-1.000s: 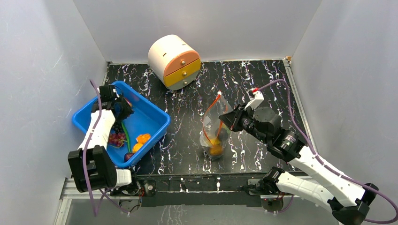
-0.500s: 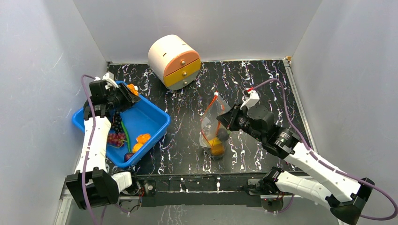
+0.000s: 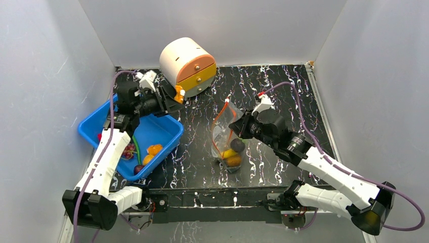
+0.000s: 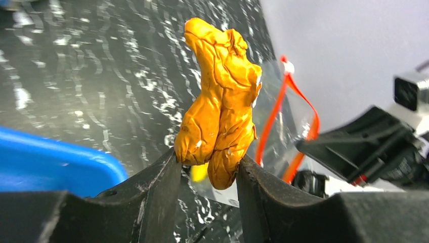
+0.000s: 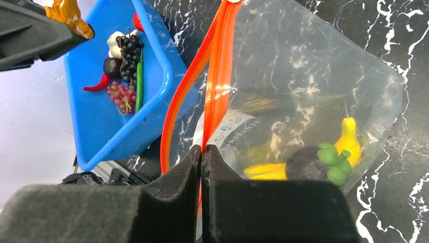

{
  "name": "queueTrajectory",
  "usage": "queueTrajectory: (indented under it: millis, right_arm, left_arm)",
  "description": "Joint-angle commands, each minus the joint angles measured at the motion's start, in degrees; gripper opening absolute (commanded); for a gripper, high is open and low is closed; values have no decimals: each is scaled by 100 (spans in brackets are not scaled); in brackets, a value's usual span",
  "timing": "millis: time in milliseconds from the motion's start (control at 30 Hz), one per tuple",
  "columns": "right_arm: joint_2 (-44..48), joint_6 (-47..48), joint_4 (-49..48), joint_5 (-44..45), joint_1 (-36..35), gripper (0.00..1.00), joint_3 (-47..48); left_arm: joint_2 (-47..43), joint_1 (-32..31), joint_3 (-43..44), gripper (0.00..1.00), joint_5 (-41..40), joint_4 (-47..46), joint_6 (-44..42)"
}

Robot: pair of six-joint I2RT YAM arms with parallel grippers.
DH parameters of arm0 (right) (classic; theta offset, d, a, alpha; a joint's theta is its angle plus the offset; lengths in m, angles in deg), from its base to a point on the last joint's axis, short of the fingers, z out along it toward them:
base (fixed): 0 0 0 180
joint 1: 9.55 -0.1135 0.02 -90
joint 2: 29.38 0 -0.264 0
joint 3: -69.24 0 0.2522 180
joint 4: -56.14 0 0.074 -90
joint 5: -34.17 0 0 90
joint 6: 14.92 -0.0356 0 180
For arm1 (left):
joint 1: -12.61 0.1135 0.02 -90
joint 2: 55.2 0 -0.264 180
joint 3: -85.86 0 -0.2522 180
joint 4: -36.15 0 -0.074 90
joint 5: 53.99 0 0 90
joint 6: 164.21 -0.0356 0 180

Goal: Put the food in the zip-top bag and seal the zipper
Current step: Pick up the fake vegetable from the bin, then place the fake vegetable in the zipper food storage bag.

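We've carried orange food point(image 4: 221, 101), pinched in left jaws, out of blue bin point(image 3: 159, 129) toward bag point(image 3: 222, 129); right jaws pinch zipper point(image 5: 217, 76); drop next.

Clear zip-top bag point(image 3: 225, 136) stands upright, red-orange zipper point(image 5: 217, 71) open, yellow and dark food point(image 5: 303, 164) inside; wrinkled orange piece point(image 4: 221, 109) pinched in left gripper point(image 4: 208, 161)

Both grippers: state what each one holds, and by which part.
The left gripper pinches an orange crinkled food piece by one end. The right gripper is shut on the zip-top bag, gripping one side of its zipper strip.
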Motion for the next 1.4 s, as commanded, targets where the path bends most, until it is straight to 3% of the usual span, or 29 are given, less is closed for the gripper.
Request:
queueTrajectory:
  millis: [0,133,300,433,833,1200,1367]
  right_arm:
    - [-16,-74,-490,-45,-15,0,287]
    - [-126,-73,-544,-67,-20,0,332]
    - [-273,-89,-636,-146,-22,0,394]
    - [-401,-92,-718,-163,-22,0,468]
    - [-478,-119,-886,-365,-16,0,605]
    - [-348,-132,-1139,-624,-22,0,429]
    - [-306,-183,-1301,-736,-23,0,282]
  left_arm:
    - [129,-544,213,39,562,-268,77]
    - [107,-978,95,39,733,-562,281]
    - [81,-1633,-327,42,1326,-1596,959]
    - [200,-2079,-382,43,1278,-1580,901]
    - [465,-2513,-952,46,1381,-2120,1195]
    - [900,-2630,-634,47,616,-909,477]
    - [1090,-2671,-569,47,593,-926,431]
